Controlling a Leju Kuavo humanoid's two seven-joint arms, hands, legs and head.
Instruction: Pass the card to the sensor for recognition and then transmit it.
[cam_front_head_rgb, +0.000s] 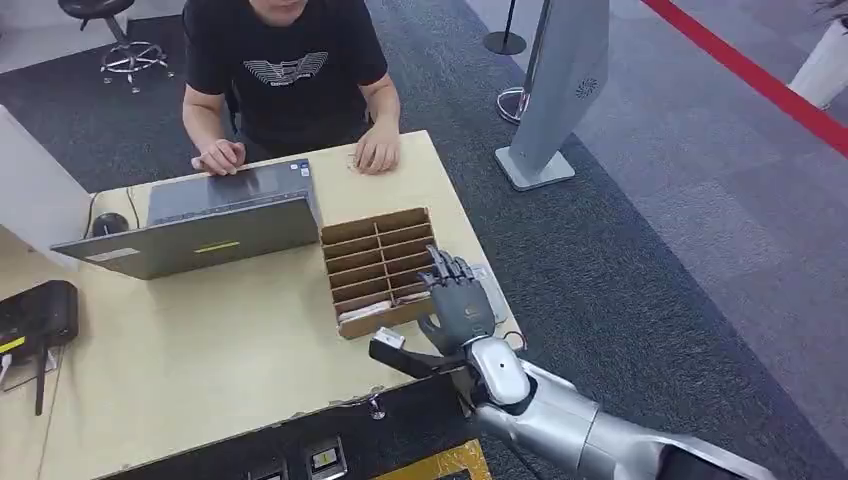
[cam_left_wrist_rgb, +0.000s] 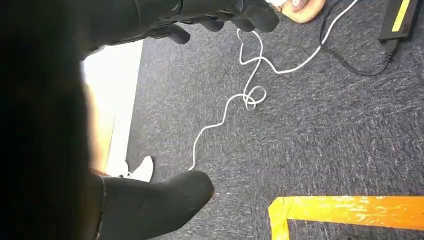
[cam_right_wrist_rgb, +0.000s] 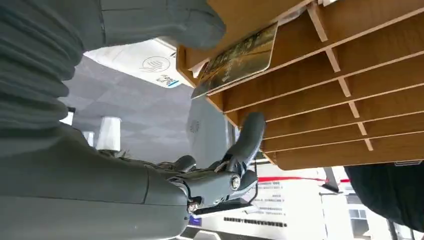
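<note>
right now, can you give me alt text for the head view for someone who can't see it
The robot's silver right hand reaches over the near right corner of a brown cardboard divider box on a pale wooden table. Across the table a person in a black T-shirt sits with both hands by a grey laptop.

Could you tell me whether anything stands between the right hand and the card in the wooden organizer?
Nothing visible does. The right hand is beside the wooden organizer, and the card sticks out of a slot with open space in front of the fingers.
</note>
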